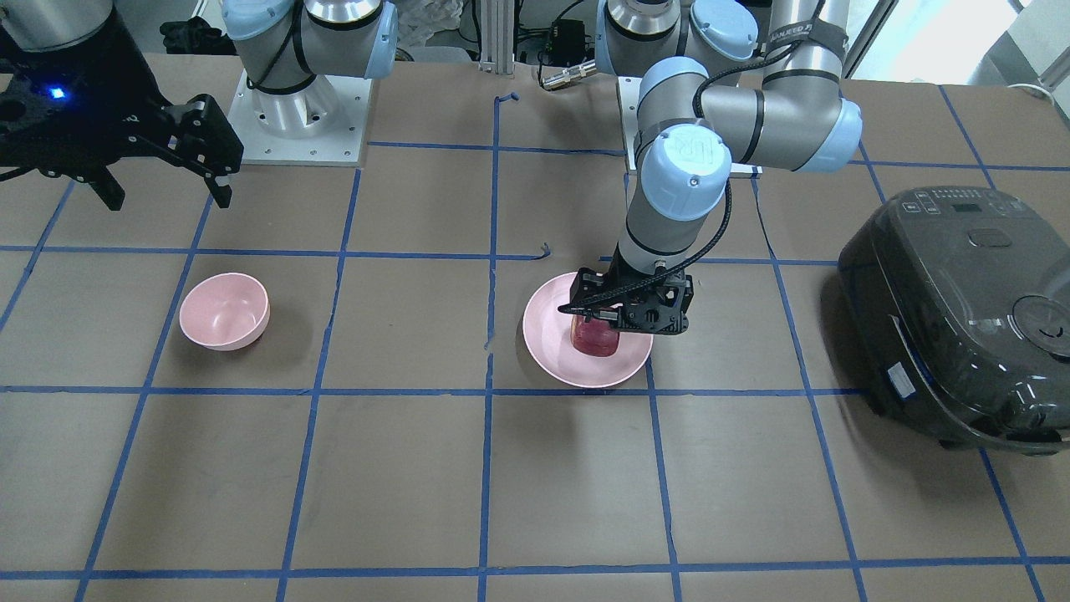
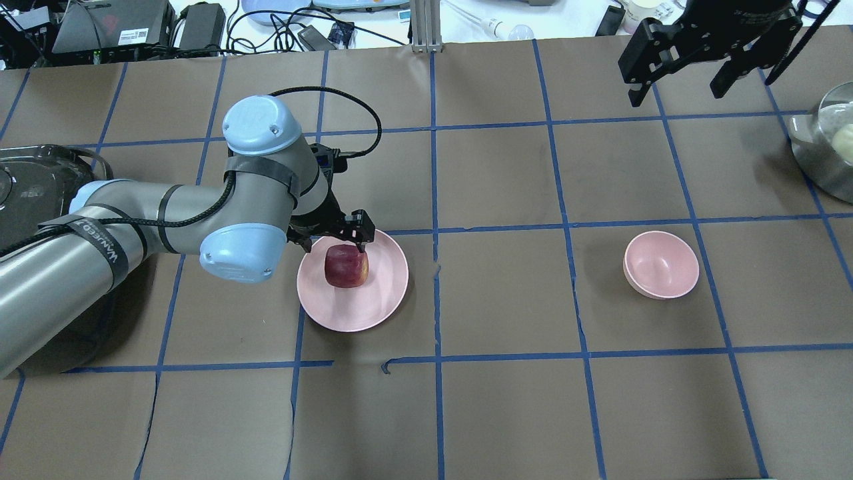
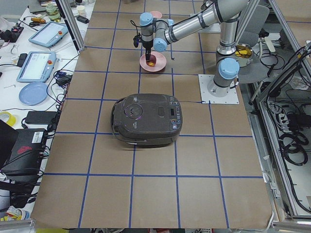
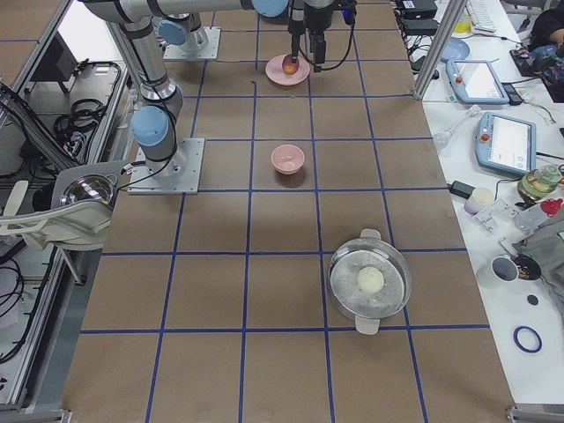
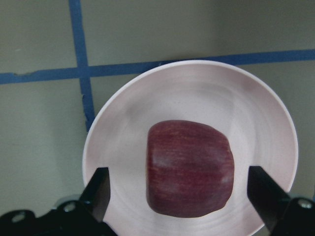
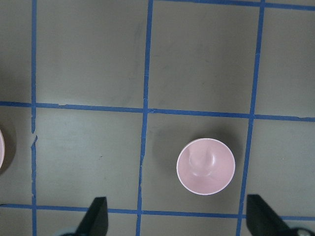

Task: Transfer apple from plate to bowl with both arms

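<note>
The dark red apple lies on the wide pink plate. My left gripper is down over the plate, open, with a finger on either side of the apple. The left wrist view shows a gap between each finger and the apple. The small pink bowl stands empty about two grid squares from the plate. My right gripper hangs high above the table, open and empty, with the bowl below it.
A dark rice cooker sits on the robot's left side beyond the plate. A metal pot holding a pale round item stands at the far right. Blue tape lines grid the brown table.
</note>
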### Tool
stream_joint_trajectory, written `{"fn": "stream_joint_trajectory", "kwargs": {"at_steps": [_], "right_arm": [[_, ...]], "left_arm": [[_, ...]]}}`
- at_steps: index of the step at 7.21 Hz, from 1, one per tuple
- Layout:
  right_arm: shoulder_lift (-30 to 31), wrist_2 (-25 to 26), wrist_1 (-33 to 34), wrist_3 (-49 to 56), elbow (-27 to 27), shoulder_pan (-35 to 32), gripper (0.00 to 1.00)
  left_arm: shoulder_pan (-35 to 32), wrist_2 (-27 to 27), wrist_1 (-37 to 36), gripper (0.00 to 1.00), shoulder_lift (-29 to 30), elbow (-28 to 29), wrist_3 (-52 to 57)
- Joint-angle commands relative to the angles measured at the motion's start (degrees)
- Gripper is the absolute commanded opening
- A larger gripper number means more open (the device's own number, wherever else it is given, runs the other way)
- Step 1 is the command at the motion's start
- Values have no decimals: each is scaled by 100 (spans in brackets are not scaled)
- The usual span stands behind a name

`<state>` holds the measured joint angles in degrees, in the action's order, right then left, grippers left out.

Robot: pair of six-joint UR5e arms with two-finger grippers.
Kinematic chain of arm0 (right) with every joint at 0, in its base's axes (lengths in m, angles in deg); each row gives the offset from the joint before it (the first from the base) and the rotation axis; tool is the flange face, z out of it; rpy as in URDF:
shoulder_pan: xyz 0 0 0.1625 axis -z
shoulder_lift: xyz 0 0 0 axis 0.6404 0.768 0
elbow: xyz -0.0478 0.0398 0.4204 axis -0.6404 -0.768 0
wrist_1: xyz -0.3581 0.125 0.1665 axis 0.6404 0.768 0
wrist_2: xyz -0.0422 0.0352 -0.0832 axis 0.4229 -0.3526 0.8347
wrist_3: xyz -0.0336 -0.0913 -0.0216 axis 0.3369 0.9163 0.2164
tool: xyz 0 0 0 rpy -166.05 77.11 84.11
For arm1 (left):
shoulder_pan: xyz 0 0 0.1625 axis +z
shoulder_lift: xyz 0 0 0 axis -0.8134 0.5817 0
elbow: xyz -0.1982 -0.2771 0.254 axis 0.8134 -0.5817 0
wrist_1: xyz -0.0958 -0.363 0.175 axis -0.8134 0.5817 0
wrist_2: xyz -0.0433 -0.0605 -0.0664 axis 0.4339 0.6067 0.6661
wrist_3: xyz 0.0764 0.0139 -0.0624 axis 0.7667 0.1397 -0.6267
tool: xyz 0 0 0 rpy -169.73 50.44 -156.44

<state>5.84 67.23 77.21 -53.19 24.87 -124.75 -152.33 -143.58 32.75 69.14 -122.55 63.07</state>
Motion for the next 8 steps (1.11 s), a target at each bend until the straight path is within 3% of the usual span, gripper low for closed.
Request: {"fn": "stream_joint_trajectory", "kwargs": {"at_steps": [1, 3, 5, 7, 8], "right_arm": [[-338, -2, -25, 77, 510, 369, 100], [-593, 24, 499, 303, 1309, 984, 100], [-735, 60, 1857, 961, 2372, 1477, 100], [-718, 68, 3282, 1017, 3558, 1496, 100], [-683, 138, 3384, 1026, 3799, 1505, 100]], "left_arm": [[-18, -24, -43, 100, 181, -33, 27], [-70, -314, -43, 98, 269, -103, 9], [-114, -227, -52, 52, 270, -147, -139], [-114, -226, -87, 6, 191, -104, -149], [-114, -244, -70, 1, 8, 79, -114]]}}
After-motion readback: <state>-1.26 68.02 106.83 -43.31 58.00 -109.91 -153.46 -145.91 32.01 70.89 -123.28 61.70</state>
